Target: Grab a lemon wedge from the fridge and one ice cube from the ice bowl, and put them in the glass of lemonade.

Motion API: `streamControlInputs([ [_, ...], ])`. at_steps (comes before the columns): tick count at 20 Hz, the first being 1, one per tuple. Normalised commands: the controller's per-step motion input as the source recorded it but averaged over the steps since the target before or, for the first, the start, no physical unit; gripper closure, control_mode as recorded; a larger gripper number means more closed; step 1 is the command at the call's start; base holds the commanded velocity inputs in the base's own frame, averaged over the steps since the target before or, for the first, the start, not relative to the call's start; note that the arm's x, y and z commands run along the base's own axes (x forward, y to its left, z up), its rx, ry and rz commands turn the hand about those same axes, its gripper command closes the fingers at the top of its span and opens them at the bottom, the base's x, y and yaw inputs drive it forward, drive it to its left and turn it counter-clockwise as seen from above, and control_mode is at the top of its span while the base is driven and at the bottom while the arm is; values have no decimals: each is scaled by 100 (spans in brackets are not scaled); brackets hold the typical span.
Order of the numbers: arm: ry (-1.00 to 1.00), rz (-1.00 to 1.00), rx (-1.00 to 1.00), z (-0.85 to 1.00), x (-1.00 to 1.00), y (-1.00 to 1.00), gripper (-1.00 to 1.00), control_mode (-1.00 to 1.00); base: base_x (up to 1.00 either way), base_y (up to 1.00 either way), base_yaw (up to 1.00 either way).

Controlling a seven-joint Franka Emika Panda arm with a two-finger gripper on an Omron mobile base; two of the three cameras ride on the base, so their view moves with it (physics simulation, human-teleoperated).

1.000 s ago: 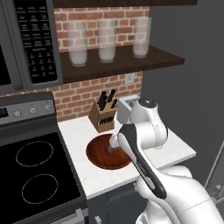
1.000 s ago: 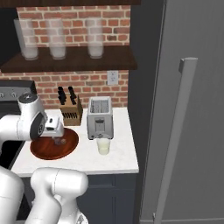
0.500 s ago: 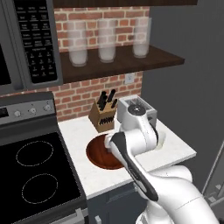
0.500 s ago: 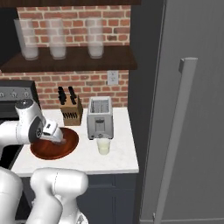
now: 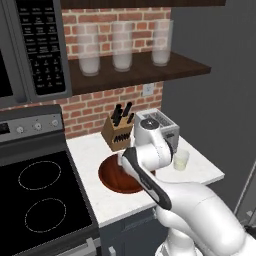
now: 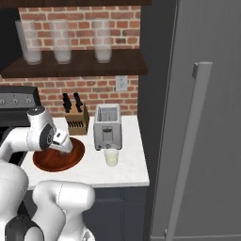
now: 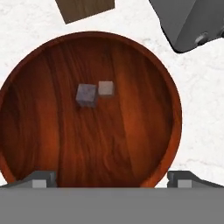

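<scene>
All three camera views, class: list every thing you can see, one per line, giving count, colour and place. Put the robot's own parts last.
Round reddish-brown wooden ice bowl: one, on the white counter.
Small grey ice cubes: two, side by side in the bowl.
Short clear glass of pale lemonade: one, in front of the toaster.
Silver toaster: one, against the brick wall.
Wooden knife block: one, left of the toaster.
Tall frosted glasses: three, on the dark shelf.
Dark grey fridge: one, shut, pale handle.
Black stove: one, left of the counter.
Microwave: one, above the stove.
Gripper: open, over the bowl.
</scene>
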Motion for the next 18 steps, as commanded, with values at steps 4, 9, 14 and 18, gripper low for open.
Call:
streamControlInputs([
  [4, 8, -4, 0, -14, 37, 12, -100, -100, 0, 0, 0],
  [9, 0, 0, 0, -21, 24, 19, -100, -100, 0, 0, 0],
  [14, 3, 0, 0, -16, 21, 17, -100, -100, 0, 0, 0],
  [18, 1, -4, 0, -23, 1, 0, -100, -100, 0, 0, 0],
])
